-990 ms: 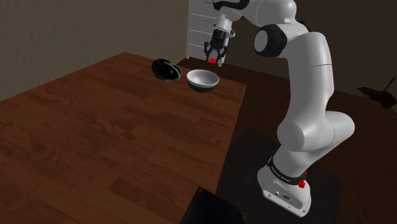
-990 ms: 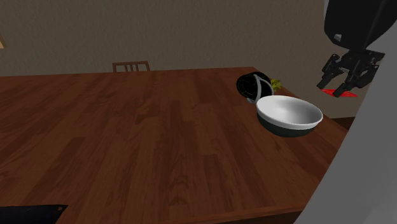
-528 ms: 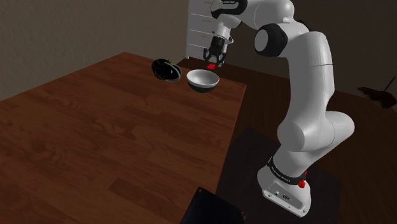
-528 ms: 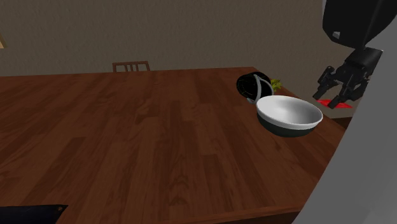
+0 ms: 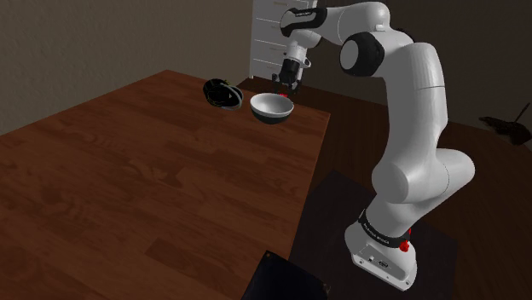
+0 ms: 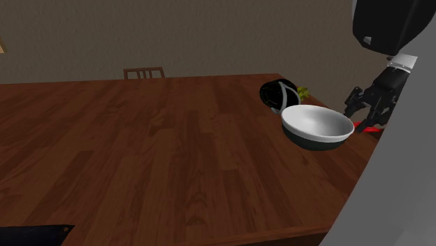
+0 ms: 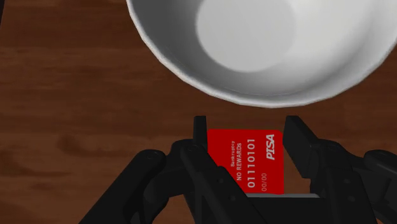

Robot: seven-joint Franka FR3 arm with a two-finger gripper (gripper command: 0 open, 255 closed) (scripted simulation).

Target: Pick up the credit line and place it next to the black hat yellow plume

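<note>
Card (image 7: 245, 162), red with white print, is clasped by its edges between the two widely set fingers of the end effector (image 7: 247, 125), just beside the rim of a white bowl (image 7: 267, 44). In the shoulder view it hangs low at the upper middle of the frame, at the bowl's right side, over the far corner of the dark wooden table (image 5: 128, 170). The black hat (image 5: 223, 93) lies just left of the bowl.
</note>
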